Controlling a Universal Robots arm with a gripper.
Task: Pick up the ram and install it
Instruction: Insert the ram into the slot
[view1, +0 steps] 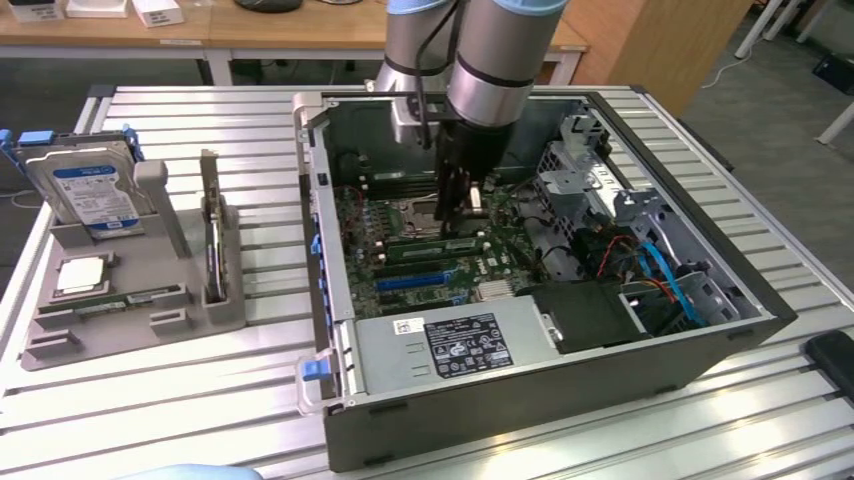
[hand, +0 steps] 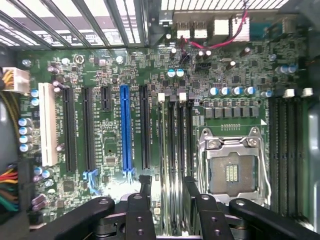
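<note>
A ribbed aluminium table (view1: 200, 130) carries an open black computer case (view1: 534, 400), with wooden desks (view1: 267, 35) behind. The case's steel walls stand close around the arm. Inside, the gripper (hand: 167, 182) hangs with its black fingers partly open, gripping nothing, over the memory slots (hand: 175, 145) of the green motherboard (hand: 110, 100). The ram (view1: 130, 299) stands in a memory slot below the gripper; another stick lies flat in the grey holder (view1: 200, 320) at the exterior view's left, well apart.

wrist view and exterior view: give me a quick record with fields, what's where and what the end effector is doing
end effector: open, holding nothing, inside the computer case
below it: memory slots, next to the empty processor socket
ram: one stick standing in a memory slot below the end effector, another lying flat in the grey holder, on the exterior view's left of the case
hard drive: upright at the back of the holder
case: side open, motherboard exposed
</note>
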